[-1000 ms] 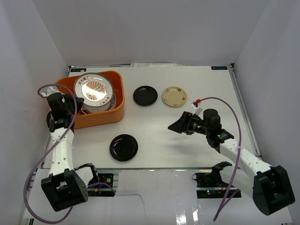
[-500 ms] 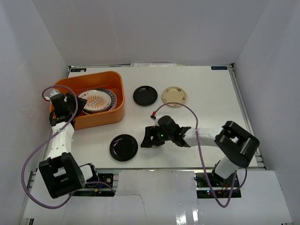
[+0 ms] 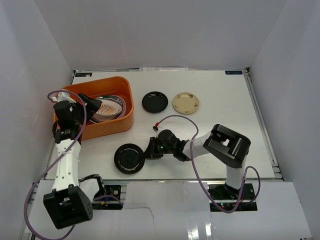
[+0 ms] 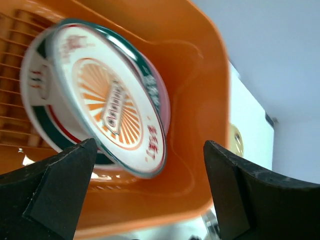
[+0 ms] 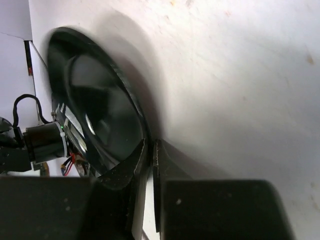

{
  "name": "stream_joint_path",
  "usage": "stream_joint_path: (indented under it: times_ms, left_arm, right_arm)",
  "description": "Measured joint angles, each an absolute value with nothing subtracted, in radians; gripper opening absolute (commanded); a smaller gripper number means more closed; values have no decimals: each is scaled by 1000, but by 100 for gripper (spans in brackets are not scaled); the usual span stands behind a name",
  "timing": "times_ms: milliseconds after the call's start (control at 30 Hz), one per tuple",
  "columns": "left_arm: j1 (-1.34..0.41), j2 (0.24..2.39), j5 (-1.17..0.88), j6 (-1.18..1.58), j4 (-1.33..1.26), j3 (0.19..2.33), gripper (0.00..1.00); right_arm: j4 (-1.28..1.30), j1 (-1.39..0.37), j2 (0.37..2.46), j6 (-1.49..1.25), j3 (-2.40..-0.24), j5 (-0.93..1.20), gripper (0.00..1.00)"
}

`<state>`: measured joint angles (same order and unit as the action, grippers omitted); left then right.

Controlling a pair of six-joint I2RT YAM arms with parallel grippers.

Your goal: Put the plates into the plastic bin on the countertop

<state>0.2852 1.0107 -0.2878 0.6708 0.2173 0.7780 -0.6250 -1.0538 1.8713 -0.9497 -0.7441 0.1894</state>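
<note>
Your right claw (image 5: 150, 145) is pinched nearly shut on the rim of the black plate (image 3: 129, 159). That plate sits on the surface (image 3: 220, 125) just in front of the bin (image 3: 105, 129), toward its right corner. The bite is thin: only the fingertips (image 5: 132, 167) catch the edge, and the plate is glossy. If you lift fast or swing wide, it could pivot in the grip, slip out and clatter down. It could also slide off the surface's near edge, which is close. The claw comes in low and almost flat to the surface, so raising it without tilting first may drag the plate's far rim.

Your left claw (image 4: 149, 144) hangs wide open over the left part of the bin, holding nothing. Below it is the sunburst plate (image 4: 107, 100), which tops the stack inside. That is the second risk, because both claws want the same space. If you carry the black plate over the bin's wall while the left claw is there, the two may collide. I cannot tell whether the stack lies level, so a plate dropped onto it might skid against the wall.

A second black plate (image 3: 155, 102) and a cream plate (image 3: 186, 103) wait to the right of the bin, well apart from it.
</note>
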Motion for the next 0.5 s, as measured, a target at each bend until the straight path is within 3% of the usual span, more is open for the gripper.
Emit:
stream_joint_path:
  times_ms: [200, 333, 500]
  left_arm:
    - [136, 863, -422, 605, 276, 796, 93]
    - [53, 782, -557, 556, 324, 796, 88]
    - [5, 738, -660, 511, 414, 794, 85]
  right_arm:
    - [-632, -1044, 1723, -961, -604, 130, 8]
    - [-574, -962, 1427, -925, -484, 142, 8]
    - [-495, -860, 1129, -854, -501, 154, 8]
